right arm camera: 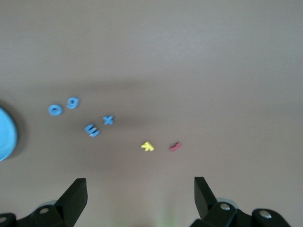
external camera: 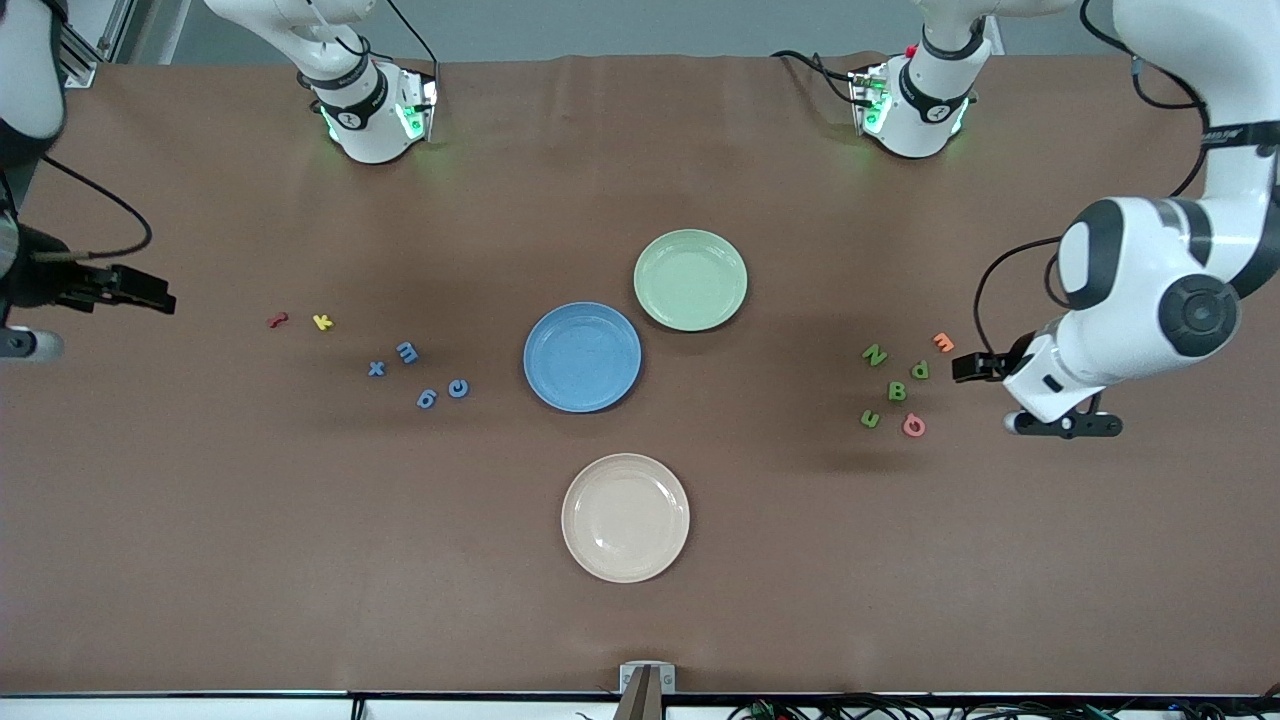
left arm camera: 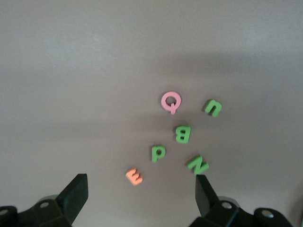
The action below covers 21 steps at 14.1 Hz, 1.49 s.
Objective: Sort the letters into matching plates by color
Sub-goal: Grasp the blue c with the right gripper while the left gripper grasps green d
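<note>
Green letters [left arm camera: 182, 134] read N, B, P, U; pink letter [left arm camera: 171, 101] Q.

green letters [left arm camera: 182, 134] N, B, p, u

We look down from a high camera across the table [external camera: 200, 560], facing the two robot bases along the top. It sees the whole table. The left wrist camera looks down past its open left gripper [left arm camera: 142, 196] at the green letters [left arm camera: 182, 134], closer in. The right wrist camera looks down past its open right gripper [right arm camera: 141, 195] at the blue letters [right arm camera: 92, 130]. The high view shares both letter groups.
</note>
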Each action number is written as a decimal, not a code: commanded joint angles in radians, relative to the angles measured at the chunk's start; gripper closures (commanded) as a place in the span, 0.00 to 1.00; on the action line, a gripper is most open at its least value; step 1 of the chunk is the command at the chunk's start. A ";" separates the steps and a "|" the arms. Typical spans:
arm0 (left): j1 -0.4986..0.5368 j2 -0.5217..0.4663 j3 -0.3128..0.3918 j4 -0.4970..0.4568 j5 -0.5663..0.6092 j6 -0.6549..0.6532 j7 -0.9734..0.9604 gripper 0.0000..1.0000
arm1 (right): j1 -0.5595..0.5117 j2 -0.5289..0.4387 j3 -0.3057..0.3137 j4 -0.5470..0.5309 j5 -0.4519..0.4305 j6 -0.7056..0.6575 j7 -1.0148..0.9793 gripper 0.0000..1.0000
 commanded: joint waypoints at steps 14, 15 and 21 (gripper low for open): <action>-0.034 0.011 0.000 -0.302 0.046 0.314 -0.048 0.32 | 0.084 0.081 0.008 -0.611 0.175 0.817 0.185 0.19; -0.034 0.031 0.000 -0.302 0.046 0.335 -0.048 0.34 | 0.112 0.079 0.008 -0.628 0.175 0.831 0.214 0.19; -0.035 0.073 0.000 -0.300 0.047 0.380 -0.048 0.38 | 0.285 0.148 0.008 -0.639 0.174 0.959 0.427 0.19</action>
